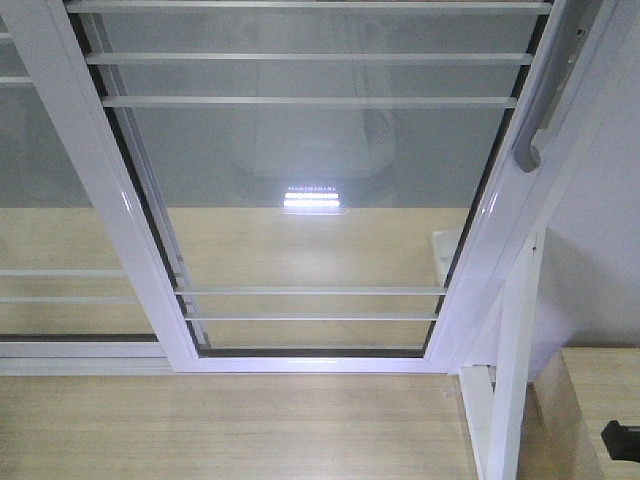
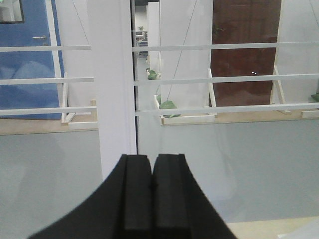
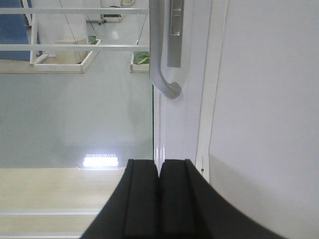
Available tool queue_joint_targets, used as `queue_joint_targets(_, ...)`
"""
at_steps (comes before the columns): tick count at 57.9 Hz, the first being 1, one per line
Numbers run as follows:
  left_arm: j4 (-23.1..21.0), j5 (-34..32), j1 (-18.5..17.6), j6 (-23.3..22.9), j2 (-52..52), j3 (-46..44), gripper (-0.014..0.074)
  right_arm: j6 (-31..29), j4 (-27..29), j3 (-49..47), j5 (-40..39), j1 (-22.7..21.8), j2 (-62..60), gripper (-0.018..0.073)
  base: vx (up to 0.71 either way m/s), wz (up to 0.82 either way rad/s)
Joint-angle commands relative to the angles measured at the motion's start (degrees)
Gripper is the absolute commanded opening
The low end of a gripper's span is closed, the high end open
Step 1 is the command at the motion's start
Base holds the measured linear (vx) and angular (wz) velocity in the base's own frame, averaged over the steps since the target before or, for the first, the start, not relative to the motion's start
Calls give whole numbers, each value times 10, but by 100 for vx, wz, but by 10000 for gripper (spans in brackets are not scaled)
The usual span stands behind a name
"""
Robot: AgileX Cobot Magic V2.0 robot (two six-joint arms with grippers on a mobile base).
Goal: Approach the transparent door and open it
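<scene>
The transparent door (image 1: pixel 310 190) fills the front view: clear glass in a white frame, crossed by thin horizontal white bars. Its curved grey bar handle (image 1: pixel 545 105) sits on the right frame post, and it also shows in the right wrist view as the handle (image 3: pixel 162 59) beside a lock plate (image 3: pixel 175 30). My right gripper (image 3: pixel 159 172) is shut and empty, below the handle and in line with the door's white frame post (image 3: pixel 172 134). My left gripper (image 2: pixel 151 167) is shut and empty too, facing the door's left frame post (image 2: pixel 112 84).
A second white-framed glass panel (image 1: pixel 40 200) without a handle stands to the left. A white wall (image 1: pixel 600 230) is right of the door, with a white wooden strut (image 1: pixel 510 370) and light wood board (image 1: pixel 590 410) at its base. Pale wood floor (image 1: pixel 230 430) lies before the door.
</scene>
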Motion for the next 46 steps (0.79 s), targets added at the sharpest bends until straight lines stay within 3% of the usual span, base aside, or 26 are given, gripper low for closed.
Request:
queue_joint_targets(1,-5,-46,-2,-5,-2,17,-6,-1,-2,7,-48,-1,-8,-8,0,0)
queue_joint_targets(29,-5,-47,-2,-5,-2,17,-6,-10,-12,7,-57,-1,-8,-8,0,0)
queue_joint_targets(46,-5,-62,-2,-4,-2,16,-6,-8,-5,7,-163,-1,-8,-8,0,0)
